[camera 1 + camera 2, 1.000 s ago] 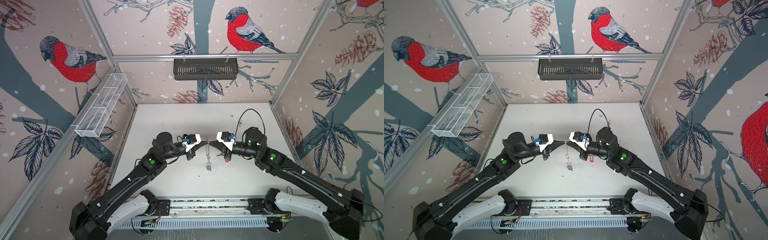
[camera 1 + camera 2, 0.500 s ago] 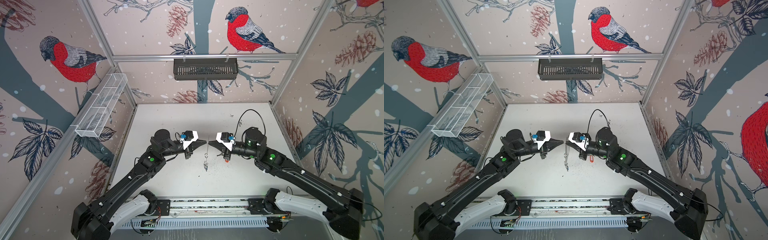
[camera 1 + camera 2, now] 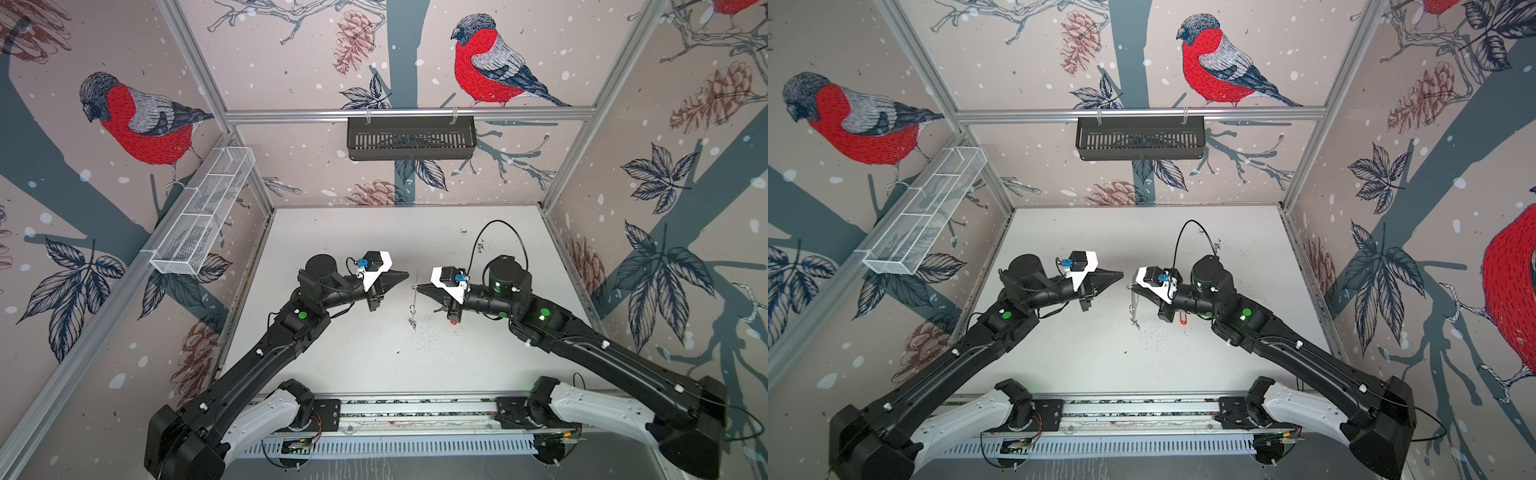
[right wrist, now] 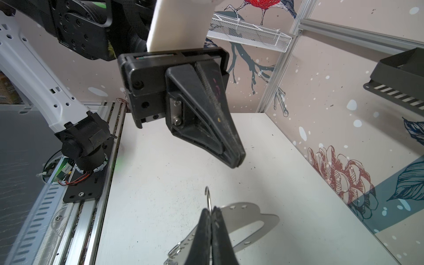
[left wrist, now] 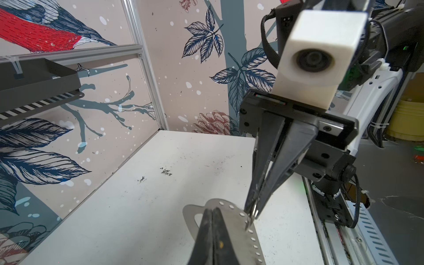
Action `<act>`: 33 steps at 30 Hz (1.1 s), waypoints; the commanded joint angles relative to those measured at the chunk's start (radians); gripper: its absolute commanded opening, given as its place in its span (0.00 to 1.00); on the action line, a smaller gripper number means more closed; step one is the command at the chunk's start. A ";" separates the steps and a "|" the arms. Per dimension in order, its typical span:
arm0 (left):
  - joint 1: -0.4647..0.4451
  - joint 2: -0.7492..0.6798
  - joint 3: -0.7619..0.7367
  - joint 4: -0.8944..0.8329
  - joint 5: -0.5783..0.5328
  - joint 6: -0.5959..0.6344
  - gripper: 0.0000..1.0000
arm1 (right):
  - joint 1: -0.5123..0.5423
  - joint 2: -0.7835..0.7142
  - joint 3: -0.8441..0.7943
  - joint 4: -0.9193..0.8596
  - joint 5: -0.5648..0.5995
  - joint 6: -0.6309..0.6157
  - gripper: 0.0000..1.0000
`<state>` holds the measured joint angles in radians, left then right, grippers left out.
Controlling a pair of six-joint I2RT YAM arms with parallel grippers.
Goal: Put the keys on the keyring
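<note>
The black left gripper (image 3: 405,274) is shut and holds nothing. Beside it, the flat grey D-shaped keyring (image 5: 232,220) hangs by a small metal ring (image 4: 207,198), pinched tight in the black right gripper (image 5: 252,212). A red-orange tag (image 3: 1182,318) lies below.

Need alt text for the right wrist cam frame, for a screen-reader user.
The right pincer, shut on a small metal ring, holds the grey metal keyring by that ring over the white table. The left pincer, shut and empty, points toward it across a gap without touching.
</note>
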<state>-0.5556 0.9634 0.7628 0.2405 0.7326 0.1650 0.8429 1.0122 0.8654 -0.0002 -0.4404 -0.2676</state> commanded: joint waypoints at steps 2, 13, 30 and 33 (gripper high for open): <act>0.003 -0.009 -0.006 0.039 -0.009 0.001 0.05 | -0.002 -0.006 0.003 0.017 0.002 0.000 0.00; 0.003 -0.059 -0.057 0.038 0.057 0.063 0.13 | -0.019 -0.008 0.007 0.032 0.000 0.029 0.00; -0.001 0.023 -0.030 0.090 0.152 0.057 0.22 | -0.032 0.018 0.023 0.032 -0.063 0.052 0.00; -0.003 0.026 -0.027 0.092 0.158 0.054 0.22 | -0.031 0.026 0.024 0.032 -0.066 0.052 0.00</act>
<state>-0.5571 0.9867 0.7261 0.2825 0.8631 0.2142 0.8108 1.0344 0.8787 -0.0025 -0.4892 -0.2298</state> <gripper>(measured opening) 0.221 0.053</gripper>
